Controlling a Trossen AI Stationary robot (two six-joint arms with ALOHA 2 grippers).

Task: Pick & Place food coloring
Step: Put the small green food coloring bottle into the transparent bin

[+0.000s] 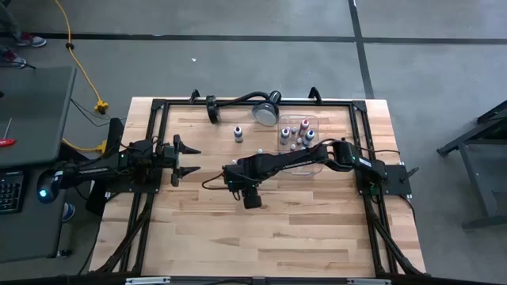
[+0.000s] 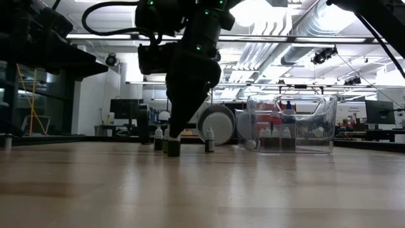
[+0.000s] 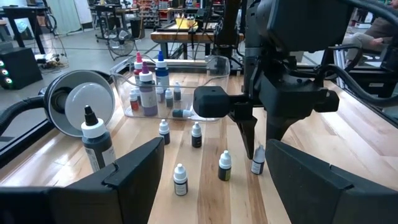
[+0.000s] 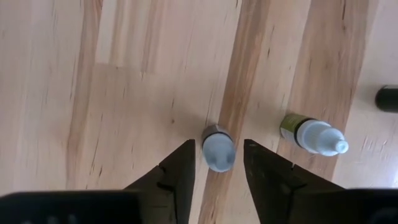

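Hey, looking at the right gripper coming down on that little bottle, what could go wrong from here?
1. The right gripper straddles a small bottle, fingers not yet touching it. If the grip lands on the rounded cap, the bottle might slip or tip.
2. A neighbouring bottle stands close beside one finger and could be knocked over.
3. The clear tray already holds several bottles, so a drop there may topple them.

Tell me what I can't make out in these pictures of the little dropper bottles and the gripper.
- High view: the bottle between the right gripper's fingers is hidden under the arm.
- Right wrist view: whether the fingers touch the bottle is unclear; narrow gaps show.
- Low view: labels in the clear tray are too small and backlit.
- Left wrist view: the left gripper's fingers cut off nearer bottles.
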